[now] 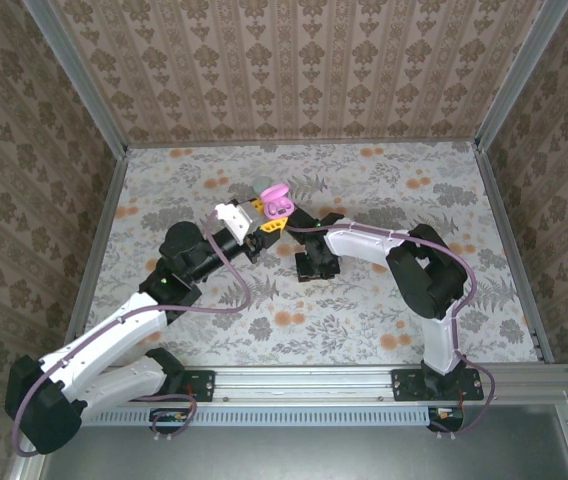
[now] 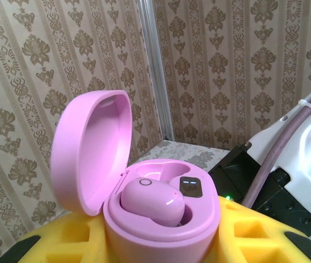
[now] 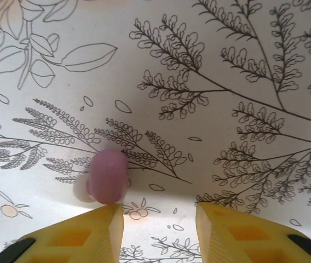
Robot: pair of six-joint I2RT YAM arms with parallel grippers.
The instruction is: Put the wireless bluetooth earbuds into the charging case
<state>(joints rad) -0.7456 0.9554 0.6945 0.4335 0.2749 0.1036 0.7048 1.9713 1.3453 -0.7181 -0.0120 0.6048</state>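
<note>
In the overhead view, the left gripper point(image 1: 267, 217) is found slightly above the centre of the frame. The pink charging case point(image 1: 278, 198) is clamped between its yellow fingers point(image 2: 57, 241), so the jaws are drawn in narrowly on the body of the case. In the left wrist view the case is shown at the lower centre of the frame, with its lid point(image 2: 92, 148) swung open toward the upper left. One seated earbud point(image 2: 153, 201), pink and rounded, is lodged in the nearer socket of the case. The farther socket point(image 2: 190, 186) is seen as an empty pink hollow. Patterned wallpaper point(image 2: 232, 66) is seen behind the case. The right gripper point(image 1: 313, 266) is placed just below and to the right of the case in the overhead view and is directed down at the flower-printed table point(image 1: 384, 200). In the right wrist view its two yellow fingertips point(image 3: 221, 230) are seen at the lower edge of the frame, set apart by a moderate gap through which the bare printed table is visible. The loose earbud point(image 3: 107, 178), blurred, is located at the lower left of that frame, directly above the tip of the left-hand finger and outside the gap. Whether it is touched by that finger cannot be told.
</note>
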